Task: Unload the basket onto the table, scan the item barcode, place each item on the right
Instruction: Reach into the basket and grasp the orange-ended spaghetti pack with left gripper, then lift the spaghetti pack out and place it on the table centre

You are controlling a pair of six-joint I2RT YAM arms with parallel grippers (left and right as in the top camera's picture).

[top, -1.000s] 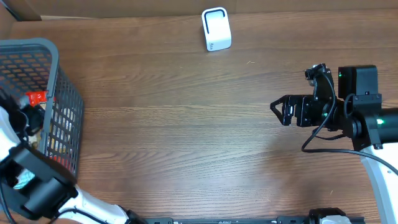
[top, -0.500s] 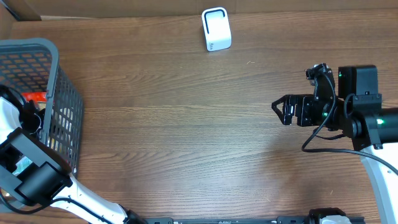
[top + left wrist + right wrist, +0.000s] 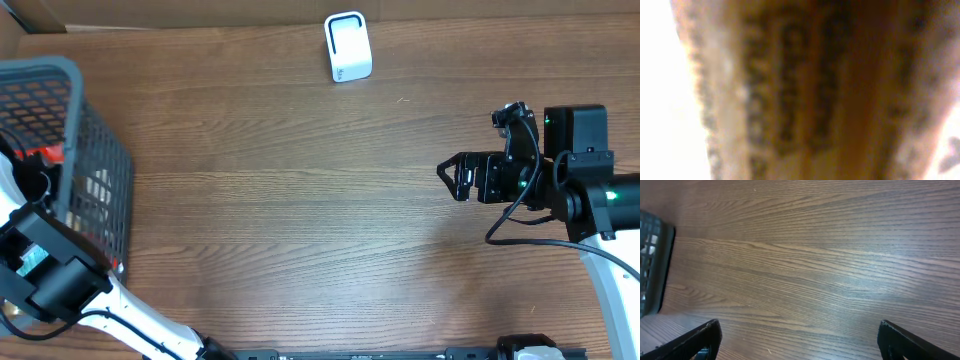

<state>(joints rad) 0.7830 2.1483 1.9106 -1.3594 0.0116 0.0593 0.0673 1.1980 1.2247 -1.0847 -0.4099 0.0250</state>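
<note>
A broad counter (image 3: 300, 220) of brown, long-grained wood veneer fills the overhead view, its streaks running side to side under a soft sheen.

On its left edge stands a dark grey basket (image 3: 100, 180), a rounded-corner box with a thick smooth rim and walls of square open mesh; the right wrist camera catches one corner of it (image 3: 650, 255) far off to the left.

The left arm (image 3: 130, 320), a glossy white tube with blocky black joints, bends up from the near edge and dips over the rim into the basket. The left end effector (image 3: 38, 182) is down among the contents there, only its dark body showing, and whether it is clenched or released cannot be told.

The left wrist camera is filled by an item (image 3: 800, 90), a tan and orange surface with rows of dark print. It sits right against the lens and is too blurred to read.

The right arm (image 3: 590, 190), black housings on a white link with a looping cable, holds the right end effector (image 3: 447, 180) above bare wood well away from the basket, its two dark angular fingers (image 3: 695, 340) spread wide and holding nothing.

The scanner (image 3: 348, 47), a small white box with rounded corners and a recessed face, stands at the far edge, beyond and to the left of the right end effector and well apart from it.

Just beyond the left end effector, a small red piece (image 3: 45, 152) shows inside the basket.
</note>
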